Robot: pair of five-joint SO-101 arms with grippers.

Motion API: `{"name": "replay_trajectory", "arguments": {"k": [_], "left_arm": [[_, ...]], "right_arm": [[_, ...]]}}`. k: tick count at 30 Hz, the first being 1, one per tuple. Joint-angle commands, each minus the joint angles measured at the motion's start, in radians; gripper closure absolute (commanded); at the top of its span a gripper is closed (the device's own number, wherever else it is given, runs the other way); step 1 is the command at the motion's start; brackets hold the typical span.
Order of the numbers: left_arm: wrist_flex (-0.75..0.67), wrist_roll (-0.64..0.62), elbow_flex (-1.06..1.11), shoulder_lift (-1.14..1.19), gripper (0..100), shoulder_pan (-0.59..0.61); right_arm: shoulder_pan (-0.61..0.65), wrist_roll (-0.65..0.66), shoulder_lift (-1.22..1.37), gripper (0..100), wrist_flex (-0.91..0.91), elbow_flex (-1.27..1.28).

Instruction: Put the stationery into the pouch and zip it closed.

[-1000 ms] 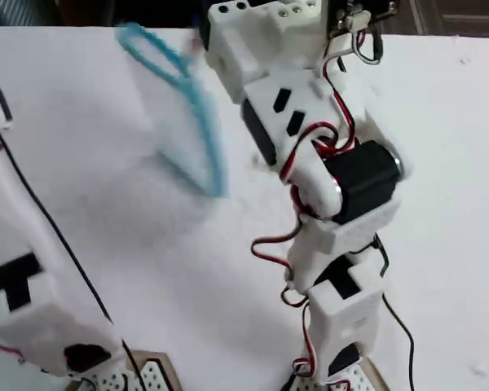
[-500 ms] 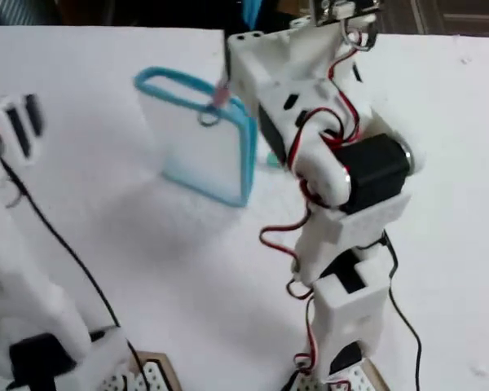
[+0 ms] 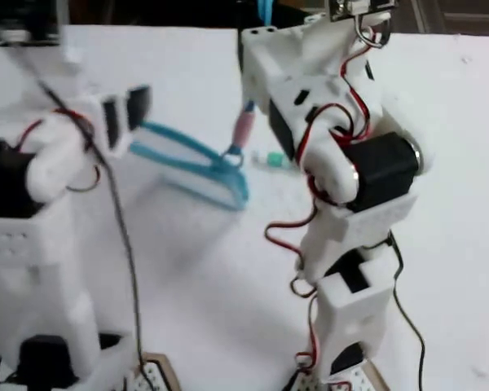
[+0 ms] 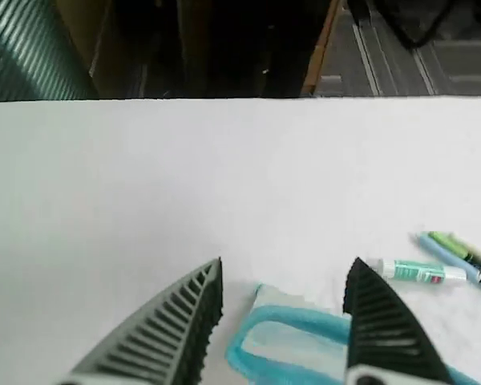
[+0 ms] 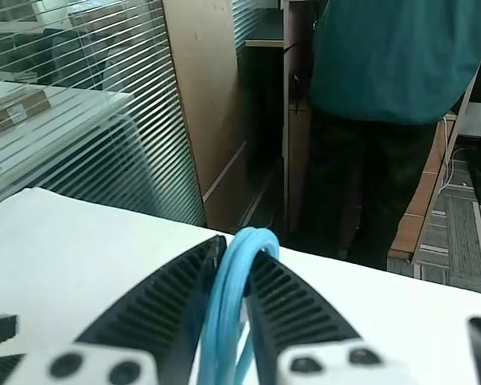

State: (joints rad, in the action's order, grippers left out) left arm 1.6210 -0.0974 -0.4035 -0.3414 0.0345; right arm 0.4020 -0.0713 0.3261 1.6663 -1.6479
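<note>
The right claw (image 5: 239,250) is clamping tight on a blue loop (image 5: 224,321), while the left claw (image 4: 284,277) is gaping wide just above one end of the pouch (image 3: 191,167), which is sitting mid-frame in the high view on the tabletop (image 3: 187,269), with pens (image 3: 273,160) just right of it.
</note>
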Motion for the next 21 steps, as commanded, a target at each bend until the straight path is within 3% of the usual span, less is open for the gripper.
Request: {"name": "replay_trajectory", "arguments": {"k": [1, 7, 10, 13, 21], "left_arm": [[-0.015, 0.066, 0.023, -0.022, 74, 0.031], [0.043, 0.117, 0.000, -0.030, 74, 0.142], [0.170, 0.114, -0.173, -0.033, 74, 0.143], [0.172, 0.115, -0.295, -0.033, 74, 0.160], [0.172, 0.296, -0.091, -0.065, 74, 0.088]], "right_arm": [[-0.018, 0.006, -0.002, 98.1, -0.004, -0.018], [-0.053, 0.005, 0.021, 98.1, -0.005, -0.018], [-0.059, 0.005, 0.047, 98.1, -0.005, -0.018], [-0.053, 0.005, 0.061, 98.1, -0.005, -0.018], [-0.061, 0.006, 0.062, 98.1, -0.033, -0.018]]}}
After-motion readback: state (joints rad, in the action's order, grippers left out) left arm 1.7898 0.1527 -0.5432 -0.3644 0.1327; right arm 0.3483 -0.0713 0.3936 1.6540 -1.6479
